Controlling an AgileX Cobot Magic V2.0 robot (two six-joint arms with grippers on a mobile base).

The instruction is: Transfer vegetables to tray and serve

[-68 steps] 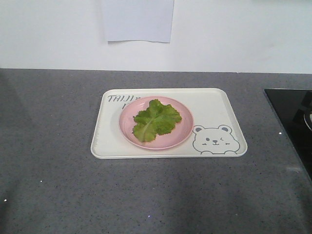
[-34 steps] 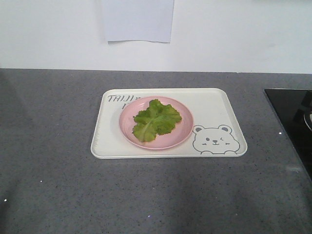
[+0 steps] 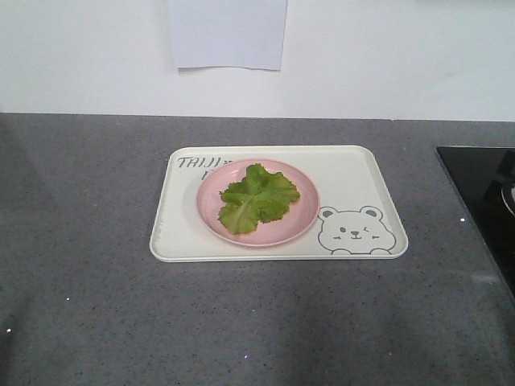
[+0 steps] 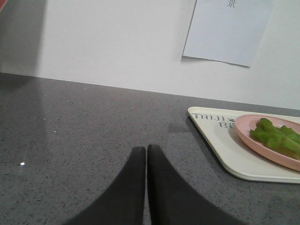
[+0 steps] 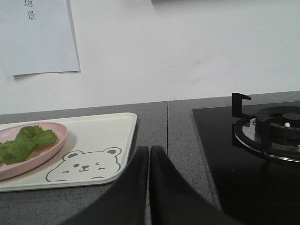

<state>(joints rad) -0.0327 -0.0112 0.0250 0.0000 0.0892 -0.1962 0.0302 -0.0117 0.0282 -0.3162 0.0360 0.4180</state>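
Observation:
The green lettuce leaves (image 3: pixel 257 199) lie on a round pink plate (image 3: pixel 302 217) that stands on the cream-white bear-print tray (image 3: pixel 354 173) in the middle of the grey counter. Neither gripper shows in the front view. In the left wrist view my left gripper (image 4: pixel 146 149) is shut and empty, low over the counter, left of the tray (image 4: pixel 220 147) and the lettuce (image 4: pixel 276 136). In the right wrist view my right gripper (image 5: pixel 149 149) is shut and empty, just right of the tray's near right corner (image 5: pixel 126 140); the lettuce (image 5: pixel 23 143) lies at the far left.
A black gas hob (image 3: pixel 483 193) with a burner (image 5: pixel 276 126) sits at the counter's right end. A white wall with a taped paper sheet (image 3: pixel 228 32) stands behind the counter. Bare grey counter (image 3: pixel 80 201) lies left of the tray and in front of it.

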